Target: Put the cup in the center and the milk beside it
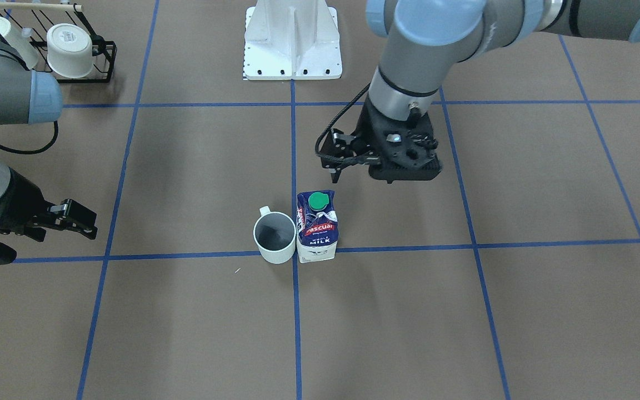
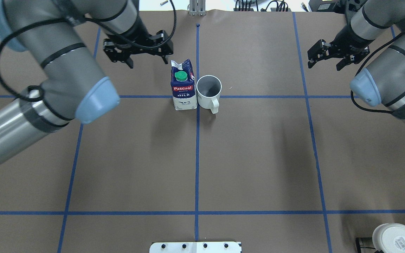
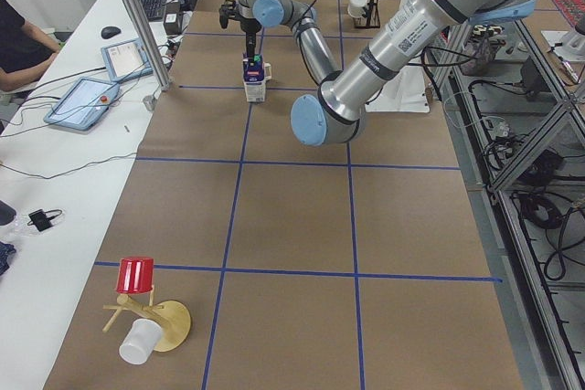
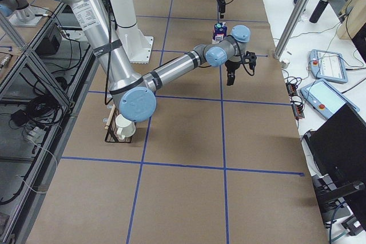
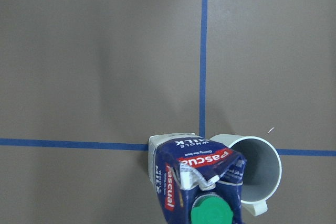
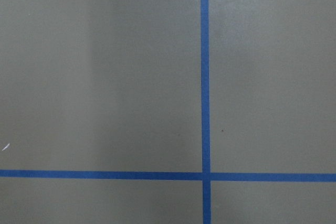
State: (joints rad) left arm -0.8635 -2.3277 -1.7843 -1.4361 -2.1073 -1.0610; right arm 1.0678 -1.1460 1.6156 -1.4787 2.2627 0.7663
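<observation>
The cup (image 2: 209, 89) and the milk (image 2: 183, 88) stand upright side by side at the center (image 1: 296, 255). The tape crossing is all but hidden in the seam between them. The milk is on the robot's left of the cup, and they look to be touching, though no view shows the seam clearly.

The overhead view shows both claws. The left gripper (image 2: 146, 59) hangs raised near the milk with its jaws spread wide and nothing between them. The right gripper (image 2: 325, 61) is well apart at the table's right side, also wide open and empty. The front view shows the left gripper mostly from its back, with one finger (image 1: 335, 173) visible.

The left wrist view looks down on the milk's green cap (image 5: 211, 213) and into the cup's grey inside, which holds nothing. The right wrist view shows only another tape crossing (image 6: 205, 176) on the brown table (image 6: 105, 77). From the left end the milk stands in front of the cup and hides it.

The carton's red label reads "Pascual", with "WHOLE MILK" in white below it. Both are plain in the front and overhead views and upside down in the left wrist view. The cup's handle (image 2: 214, 105) points toward the robot.

A wider white cup (image 1: 70, 50) lies in a black rack (image 1: 106, 61) near the robot's right. The label on its base is too small to read.
</observation>
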